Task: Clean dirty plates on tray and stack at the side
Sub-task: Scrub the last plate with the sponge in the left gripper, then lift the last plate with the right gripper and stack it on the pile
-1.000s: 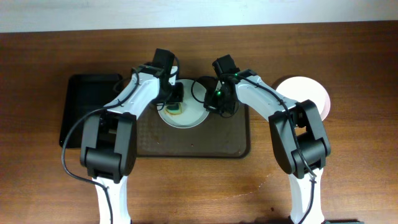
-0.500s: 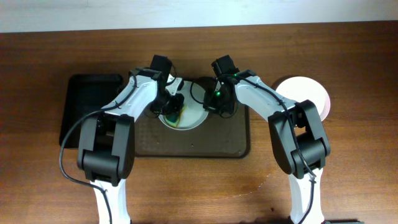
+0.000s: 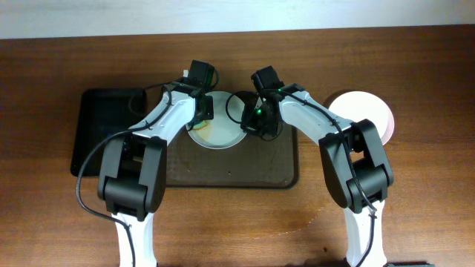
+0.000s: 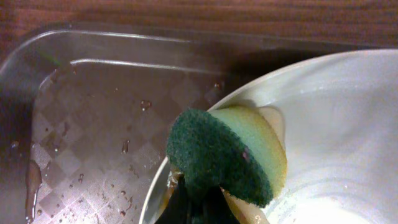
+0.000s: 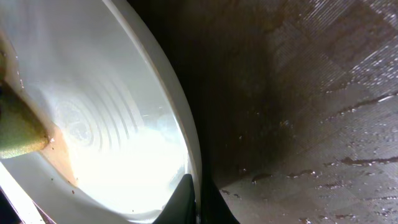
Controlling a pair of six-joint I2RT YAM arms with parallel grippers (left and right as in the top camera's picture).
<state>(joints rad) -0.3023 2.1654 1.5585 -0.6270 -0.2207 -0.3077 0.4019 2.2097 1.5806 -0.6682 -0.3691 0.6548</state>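
Observation:
A white plate (image 3: 223,130) sits tilted on the brown tray (image 3: 260,167), at its far side. My left gripper (image 3: 204,111) is shut on a green and yellow sponge (image 4: 230,155) pressed on the plate's inner rim (image 4: 323,124). My right gripper (image 3: 254,126) is shut on the plate's right rim (image 5: 186,155), one finger inside and one outside. The plate's inside looks wet, with a brown smear by the sponge (image 5: 18,134). More white plates (image 3: 367,115) are stacked on the table to the right of the tray.
A smaller black tray (image 3: 104,126) lies left of the brown tray. The brown tray's floor is wet with drops (image 4: 93,155) (image 5: 323,143). Both arms cross over the tray's far half.
My left gripper has moved the sponge from the near left part of the plate to its left rim. The right gripper and plate have stayed in place.

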